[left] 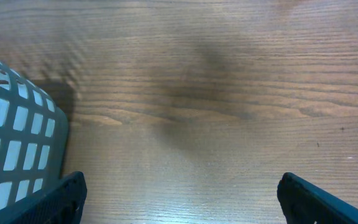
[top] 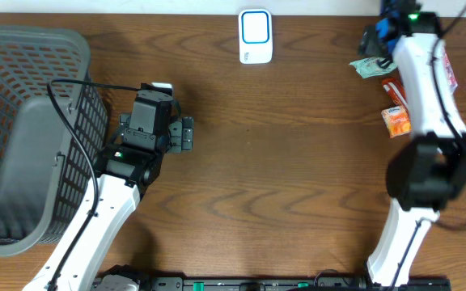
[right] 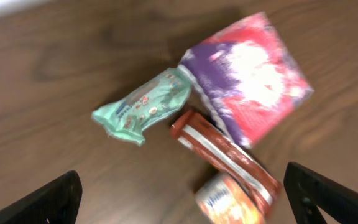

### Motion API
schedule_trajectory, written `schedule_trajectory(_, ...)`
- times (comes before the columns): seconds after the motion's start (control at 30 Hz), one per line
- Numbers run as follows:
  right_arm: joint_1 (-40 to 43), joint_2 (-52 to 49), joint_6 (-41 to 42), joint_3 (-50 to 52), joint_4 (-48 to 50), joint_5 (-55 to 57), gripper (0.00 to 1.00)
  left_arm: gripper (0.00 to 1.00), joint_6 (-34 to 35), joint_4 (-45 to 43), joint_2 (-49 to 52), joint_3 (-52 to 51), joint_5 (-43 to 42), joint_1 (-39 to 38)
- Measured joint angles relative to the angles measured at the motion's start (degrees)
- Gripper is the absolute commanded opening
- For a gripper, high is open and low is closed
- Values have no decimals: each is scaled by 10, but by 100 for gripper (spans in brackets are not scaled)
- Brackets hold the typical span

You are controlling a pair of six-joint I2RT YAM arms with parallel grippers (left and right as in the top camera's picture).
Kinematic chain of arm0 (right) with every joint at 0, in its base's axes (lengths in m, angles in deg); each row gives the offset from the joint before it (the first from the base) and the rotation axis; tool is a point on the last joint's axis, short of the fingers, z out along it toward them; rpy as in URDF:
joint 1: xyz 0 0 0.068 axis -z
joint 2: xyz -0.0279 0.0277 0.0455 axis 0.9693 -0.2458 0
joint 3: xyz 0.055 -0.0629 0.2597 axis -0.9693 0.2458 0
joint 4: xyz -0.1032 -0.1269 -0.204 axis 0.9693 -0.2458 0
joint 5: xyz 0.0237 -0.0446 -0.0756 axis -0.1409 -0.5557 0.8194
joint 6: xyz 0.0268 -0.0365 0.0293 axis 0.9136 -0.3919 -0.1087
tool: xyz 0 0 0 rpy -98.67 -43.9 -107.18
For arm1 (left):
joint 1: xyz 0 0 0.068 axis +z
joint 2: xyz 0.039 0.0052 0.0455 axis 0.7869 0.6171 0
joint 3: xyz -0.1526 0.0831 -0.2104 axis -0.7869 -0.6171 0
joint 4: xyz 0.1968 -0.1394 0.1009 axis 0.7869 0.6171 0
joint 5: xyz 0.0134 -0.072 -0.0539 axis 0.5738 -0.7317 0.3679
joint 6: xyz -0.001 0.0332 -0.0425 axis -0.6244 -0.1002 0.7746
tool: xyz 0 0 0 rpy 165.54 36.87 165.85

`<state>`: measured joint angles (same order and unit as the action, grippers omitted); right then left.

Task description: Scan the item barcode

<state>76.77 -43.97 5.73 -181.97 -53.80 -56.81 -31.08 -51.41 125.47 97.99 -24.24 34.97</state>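
Note:
Four items lie in a cluster at the back right: a mint-green packet (right: 143,106) (top: 370,67), a purple and pink pouch (right: 247,74) (top: 448,77), a red bar (right: 225,152) (top: 393,90) and an orange packet (right: 232,202) (top: 396,121). Above them hangs my right gripper (right: 185,199) (top: 374,40), open, holding nothing. A white scanner with a blue outline (top: 256,36) sits at the back middle. My left gripper (left: 182,199) (top: 183,133) is open over bare wood, right of the basket. No barcode can be made out.
A large grey mesh basket (top: 23,48) (left: 11,124) fills the left side of the table, with the left arm's cable draped over its rim. The right arm's white links (top: 427,89) partly cover the pink pouch.

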Motion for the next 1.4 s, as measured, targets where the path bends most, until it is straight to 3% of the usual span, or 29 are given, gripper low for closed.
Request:
schedule_trajectory(0.4, -33, 327, 75, 12, -231, -50, 99, 98, 0, 0, 0, 0, 0, 0)
schedule_trajectory(0.63, -122, 500, 102, 184, -257, -57, 99, 98, 0, 0, 0, 0, 0, 0)
schedule_trajectory(0.77, -149, 584, 107, 285, -327, -94, 99, 98, 0, 0, 0, 0, 0, 0)
schedule_trajectory(0.9, -150, 636, 108, 333, -382, -111, 99, 98, 0, 0, 0, 0, 0, 0)
schedule_trajectory(1.4, -150, 687, 71, 362, -350, -99, 99, 98, 0, 0, 0, 0, 0, 0)
